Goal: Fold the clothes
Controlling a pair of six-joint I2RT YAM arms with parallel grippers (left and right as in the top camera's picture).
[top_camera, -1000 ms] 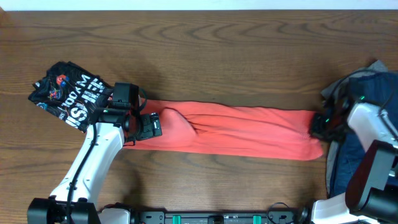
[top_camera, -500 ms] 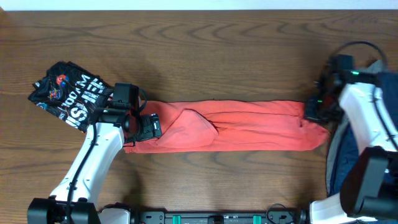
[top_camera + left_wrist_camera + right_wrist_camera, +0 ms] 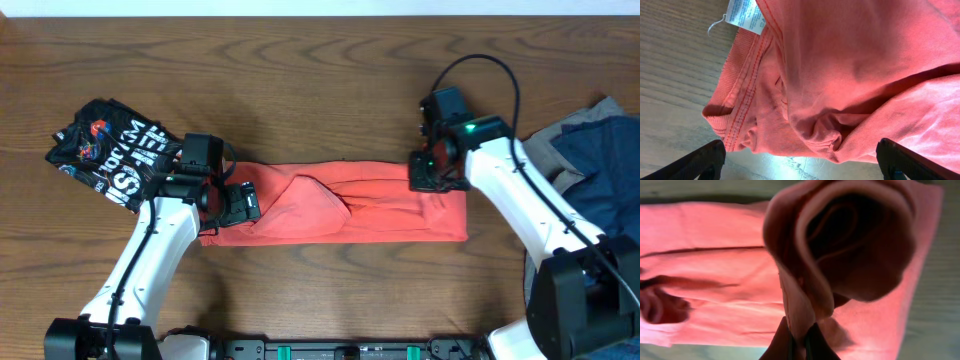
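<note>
Pinching coral-red T-shirt (image 3: pixel 350 215) fold, right end effector (image 3: pixel 799 339) clamped; left end effector (image 3: pixel 800 157) spread wide.

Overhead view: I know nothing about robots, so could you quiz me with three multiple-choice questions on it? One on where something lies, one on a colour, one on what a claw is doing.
1. Where on the table does the black shirt lie?
A. At the left end
B. At the right end
C. In the middle

2. What colour is the long shirt stretched across the middle?
A. Green
B. Coral-red
C. White

3. What is the right gripper doing?
A. Hanging open over bare wood
B. Shut on a fold of the long shirt
C. Holding the black shirt

Answers:
1 A: overhead, it lies crumpled at the left end.
2 B: every view shows coral-red cloth.
3 B: the right wrist view shows its fingertips pinching a raised fold.
</note>
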